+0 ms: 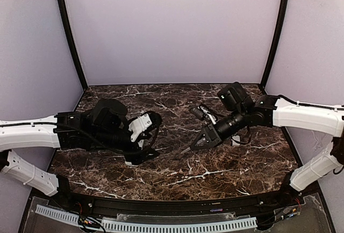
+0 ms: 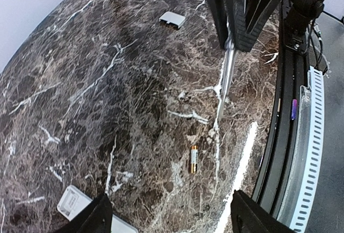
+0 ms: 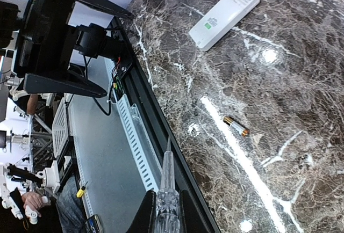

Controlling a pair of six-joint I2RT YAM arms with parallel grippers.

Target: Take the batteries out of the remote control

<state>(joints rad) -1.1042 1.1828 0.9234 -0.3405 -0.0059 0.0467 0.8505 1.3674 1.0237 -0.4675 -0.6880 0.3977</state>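
Left pincer [image 2: 171, 203] hangs wide over the worktop [image 2: 80, 82], nothing between its fingers. The remote control [image 2: 75, 203] lies flat just beside one fingertip, with a loose battery [image 2: 193, 159] near. Right pincer [image 3: 166, 211] clamps a clear-handled pointed tool [image 3: 166, 179], shaft angled down toward the marble. Over there, a small white squarish piece [image 2: 172, 19] sits well apart.

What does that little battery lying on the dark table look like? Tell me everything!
The small cylindrical battery is coppery-gold at both ends and silvery-white in the middle, with a shiny, metal-looking skin. It is out of any holder, lying flat on its side on the dark brown marble-patterned table, close to the table's near edge and beside a white vein. Only the table touches it; it lies alone.
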